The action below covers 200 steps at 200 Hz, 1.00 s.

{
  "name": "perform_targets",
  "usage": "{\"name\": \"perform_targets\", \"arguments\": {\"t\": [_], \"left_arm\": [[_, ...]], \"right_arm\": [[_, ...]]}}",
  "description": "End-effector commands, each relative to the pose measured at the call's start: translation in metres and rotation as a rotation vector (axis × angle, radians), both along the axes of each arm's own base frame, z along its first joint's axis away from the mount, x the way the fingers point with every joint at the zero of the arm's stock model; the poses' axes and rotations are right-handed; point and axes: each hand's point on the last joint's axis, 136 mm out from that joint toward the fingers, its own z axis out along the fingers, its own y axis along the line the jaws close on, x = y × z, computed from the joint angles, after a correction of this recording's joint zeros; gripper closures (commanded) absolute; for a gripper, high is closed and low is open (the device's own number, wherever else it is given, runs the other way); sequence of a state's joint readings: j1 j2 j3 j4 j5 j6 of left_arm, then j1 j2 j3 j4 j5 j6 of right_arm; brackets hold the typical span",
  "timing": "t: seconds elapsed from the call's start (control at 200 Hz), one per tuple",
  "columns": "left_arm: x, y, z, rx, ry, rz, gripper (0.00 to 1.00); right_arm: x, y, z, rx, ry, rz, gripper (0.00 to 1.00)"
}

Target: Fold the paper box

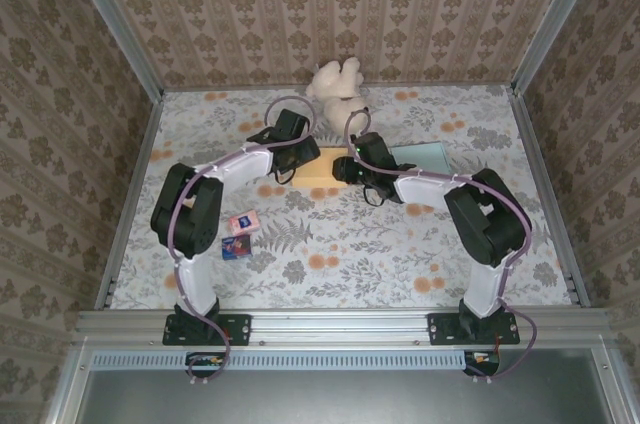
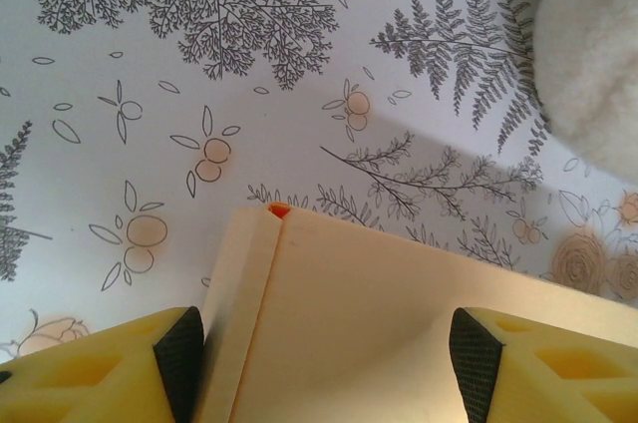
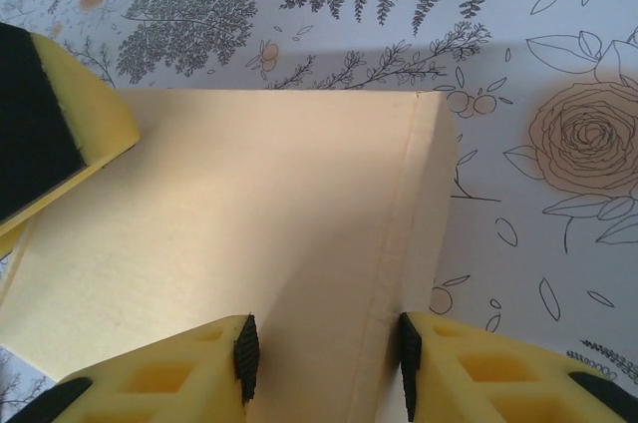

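The overhead camera sits high behind the arm bases and looks down and forward across the whole table (image 1: 330, 254) to its far edge, from a good way off. The left wrist camera hangs very close over the table, peering down between the left gripper (image 2: 324, 353) at the left end of the paper box (image 2: 399, 323). The right wrist camera is just as close, looking past the right gripper (image 3: 324, 358) onto the box's right end. Both wrist views catch the box and the plush toy (image 2: 593, 54) beyond it. The overhead view takes in both near the middle of the far edge.
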State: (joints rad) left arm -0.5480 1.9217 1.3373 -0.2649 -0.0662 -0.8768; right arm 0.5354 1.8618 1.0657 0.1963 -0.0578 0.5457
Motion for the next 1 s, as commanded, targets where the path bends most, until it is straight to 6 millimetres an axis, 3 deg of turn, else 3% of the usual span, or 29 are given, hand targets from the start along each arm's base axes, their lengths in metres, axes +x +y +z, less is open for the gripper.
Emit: {"name": "perform_targets", "arguments": {"t": [0.0, 0.305, 0.485, 0.995], "left_arm": [[0.004, -0.035, 0.013, -0.109, -0.022, -0.091, 0.31], [0.008, -0.024, -0.002, -0.097, -0.002, -0.064, 0.31], [0.009, -0.012, -0.007, -0.085, 0.007, -0.043, 0.28], [0.01, 0.024, -0.011, -0.068, 0.025, 0.027, 0.18]], "right_arm": [[0.009, 0.034, 0.027, 0.081, -0.1, 0.093, 0.57], [0.012, 0.03, 0.012, 0.053, -0.088, 0.079, 0.56], [0.012, 0.022, 0.008, 0.027, -0.089, 0.051, 0.45], [0.004, 0.001, 0.012, -0.002, -0.094, 0.007, 0.37]]}}
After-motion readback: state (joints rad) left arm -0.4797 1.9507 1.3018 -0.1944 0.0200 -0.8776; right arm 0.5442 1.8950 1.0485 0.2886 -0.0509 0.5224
